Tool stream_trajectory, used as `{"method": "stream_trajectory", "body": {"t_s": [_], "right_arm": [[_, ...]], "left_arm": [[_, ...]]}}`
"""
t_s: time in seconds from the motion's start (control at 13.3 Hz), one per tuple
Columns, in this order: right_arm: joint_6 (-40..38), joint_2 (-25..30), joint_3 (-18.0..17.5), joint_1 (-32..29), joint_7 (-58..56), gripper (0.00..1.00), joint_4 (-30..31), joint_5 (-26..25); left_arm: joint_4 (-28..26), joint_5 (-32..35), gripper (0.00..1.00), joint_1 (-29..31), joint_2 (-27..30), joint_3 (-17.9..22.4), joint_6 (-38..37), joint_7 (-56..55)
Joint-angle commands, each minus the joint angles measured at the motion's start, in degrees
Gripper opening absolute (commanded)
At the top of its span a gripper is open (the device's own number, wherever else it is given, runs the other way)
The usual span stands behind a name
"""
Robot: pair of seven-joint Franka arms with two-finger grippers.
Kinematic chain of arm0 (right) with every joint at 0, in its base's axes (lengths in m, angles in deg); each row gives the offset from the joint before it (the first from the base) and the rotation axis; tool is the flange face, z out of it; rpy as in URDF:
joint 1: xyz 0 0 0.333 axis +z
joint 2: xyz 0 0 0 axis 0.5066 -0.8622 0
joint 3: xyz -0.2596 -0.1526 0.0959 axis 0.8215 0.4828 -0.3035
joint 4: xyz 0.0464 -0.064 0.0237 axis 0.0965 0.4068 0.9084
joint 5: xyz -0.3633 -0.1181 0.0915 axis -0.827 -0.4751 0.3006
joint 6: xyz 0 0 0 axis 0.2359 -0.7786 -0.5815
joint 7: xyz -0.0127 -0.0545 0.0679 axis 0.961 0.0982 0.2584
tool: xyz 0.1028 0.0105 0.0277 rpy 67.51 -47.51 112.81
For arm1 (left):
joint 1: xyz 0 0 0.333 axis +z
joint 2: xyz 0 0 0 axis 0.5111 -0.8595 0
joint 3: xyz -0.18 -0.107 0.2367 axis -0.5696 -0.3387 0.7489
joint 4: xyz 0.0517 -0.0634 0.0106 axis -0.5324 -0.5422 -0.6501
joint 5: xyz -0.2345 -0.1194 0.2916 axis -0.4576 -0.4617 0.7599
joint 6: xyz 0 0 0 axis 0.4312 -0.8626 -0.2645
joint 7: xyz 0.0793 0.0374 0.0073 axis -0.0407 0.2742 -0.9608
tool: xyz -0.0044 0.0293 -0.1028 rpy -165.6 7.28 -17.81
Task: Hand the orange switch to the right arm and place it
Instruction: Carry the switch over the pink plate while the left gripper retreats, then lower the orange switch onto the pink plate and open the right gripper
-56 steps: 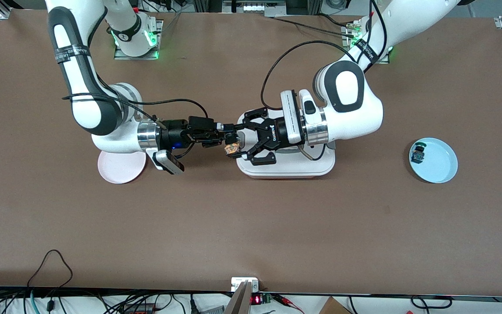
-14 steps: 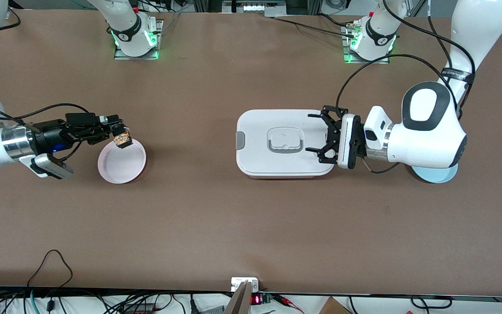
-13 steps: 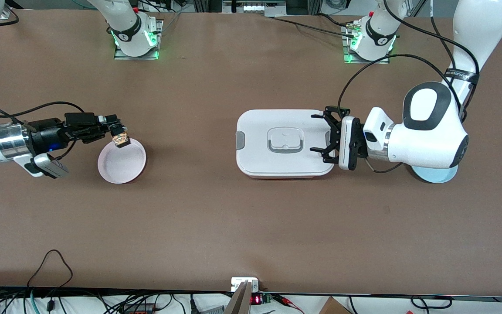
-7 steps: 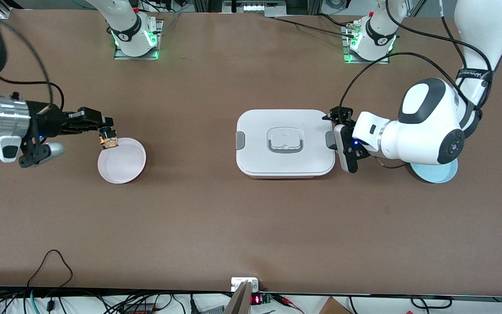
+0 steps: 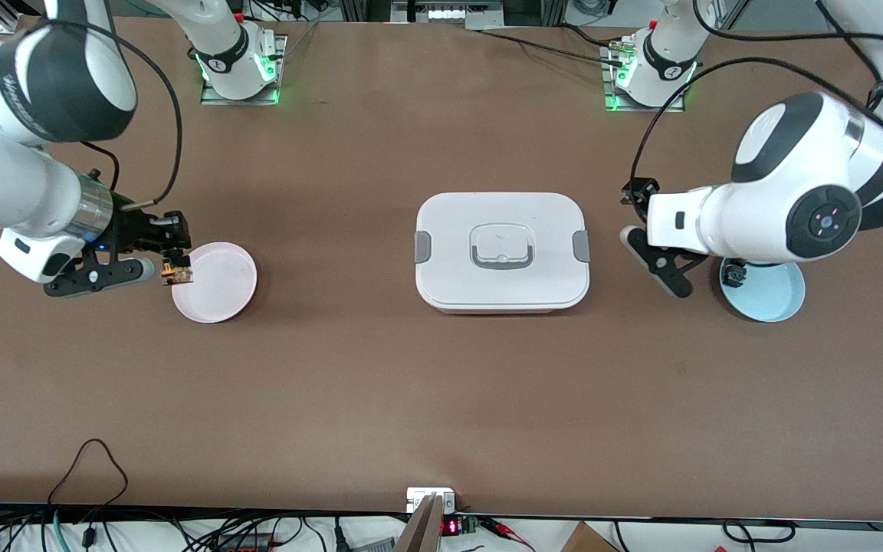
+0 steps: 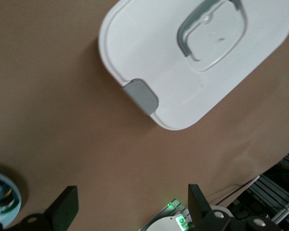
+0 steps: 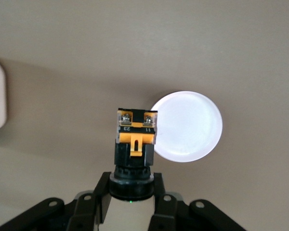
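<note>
Right gripper [image 5: 168, 270]: up in the air at the rim of the pink plate [image 5: 219, 285], on the side toward the right arm's end of the desk [image 5: 380, 383]; fingers clamped on the orange switch [image 5: 177, 271].
Orange switch: held by its black round knob (the right wrist view shows the orange-yellow body [image 7: 136, 130] pointing away from the gripper [image 7: 131, 197], with the plate [image 7: 190, 126] just beside it below).
Left gripper [image 5: 645, 218]: over bare desk between the white lidded box [image 5: 501, 251] and the blue plate [image 5: 771, 295]; the left wrist view shows its two fingers [image 6: 62, 207] spread well apart, nothing between them.
Blue plate: partly hidden under the left arm; a blue-green switch [image 5: 734, 272] lies on it.
White lidded box: mid-desk, grey latches at both ends, lid on.
</note>
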Motion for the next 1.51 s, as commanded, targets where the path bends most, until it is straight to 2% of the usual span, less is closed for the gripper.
{"method": "stream_trajectory", "body": {"t_s": [0.0,0.08,0.15,0.38,0.45,0.6,0.75,0.83,0.9,1.13,1.28,1.43], "right_arm": [[9.09,3.13,0.07,1.04,1.79,0.00,9.77,-3.66],[13.14,3.13,0.07,1.04,1.97,0.00,13.20,-4.01],[18.40,3.22,0.07,1.04,1.97,0.00,17.32,-4.11],[31.42,1.04,0.24,0.69,1.97,0.00,24.99,-4.11],[35.55,0.16,0.24,0.43,1.97,0.00,27.45,-4.11],[42.58,-1.17,0.24,0.34,1.97,0.00,32.10,-4.02],[46.39,-1.26,0.24,0.43,1.97,0.00,35.90,-4.02],[47.01,-1.52,0.24,0.43,1.97,0.00,37.04,-4.02],[48.32,-1.61,0.24,0.52,1.97,0.00,38.10,-3.93],[52.54,-2.22,0.24,0.52,1.97,0.01,41.44,-3.93],[53.96,-3.45,0.33,0.43,1.97,0.03,41.80,-3.93],[53.87,-3.46,0.33,0.34,1.97,0.13,41.89,-3.93]], "left_arm": [[4.12,7.70,1.00,-2.40,1.63,0.03,-5.32,-8.71],[5.19,10.35,1.00,-5.45,2.76,1.77,-6.47,-8.72],[5.11,10.55,1.00,-8.18,5.90,6.74,-6.57,-8.55],[2.57,7.05,1.00,-20.04,14.00,28.34,-1.59,-8.81],[0.91,2.94,1.00,-21.99,16.02,34.16,0.96,-9.85],[-4.09,-1.13,1.00,-23.75,20.15,40.25,3.87,-14.15],[-9.72,-1.93,1.00,-25.43,24.29,44.04,9.83,-18.46],[-12.79,-4.46,1.00,-26.48,26.48,46.06,12.04,-19.09],[-14.39,-4.83,1.00,-27.45,27.55,46.78,13.10,-19.18],[-16.33,-4.48,1.00,-27.55,27.73,47.05,17.76,-19.00],[-16.34,-4.48,1.00,-27.02,27.65,46.96,15.51,-18.74],[-15.55,-2.74,1.00,-27.11,27.12,46.70,15.66,-18.48]]}}
